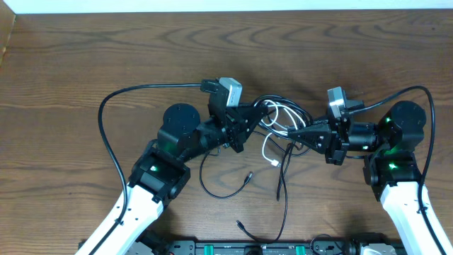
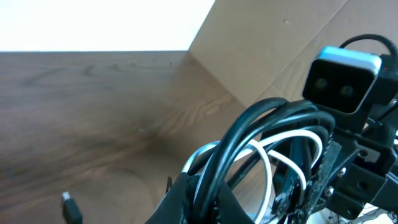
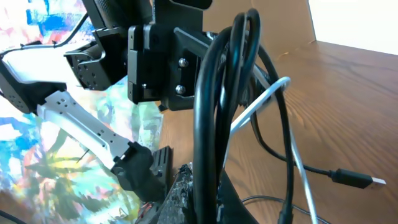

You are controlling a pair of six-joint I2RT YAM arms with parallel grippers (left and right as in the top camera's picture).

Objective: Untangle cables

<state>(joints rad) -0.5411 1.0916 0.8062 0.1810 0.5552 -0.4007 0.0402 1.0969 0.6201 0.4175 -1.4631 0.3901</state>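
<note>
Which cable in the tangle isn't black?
The white cable, threaded through the bundle, with its plug end loose just below. The other cords are all black.

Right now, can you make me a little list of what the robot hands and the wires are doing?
left gripper: shut on the cables
right gripper: shut on the same bunch
bunch: black and white loops, held between the two grippers
white cable: hangs out of the bunch, plug end in the air above the table
loose black ends: lying on the table, nearer the arm bases
tangle: not undone yet
</note>
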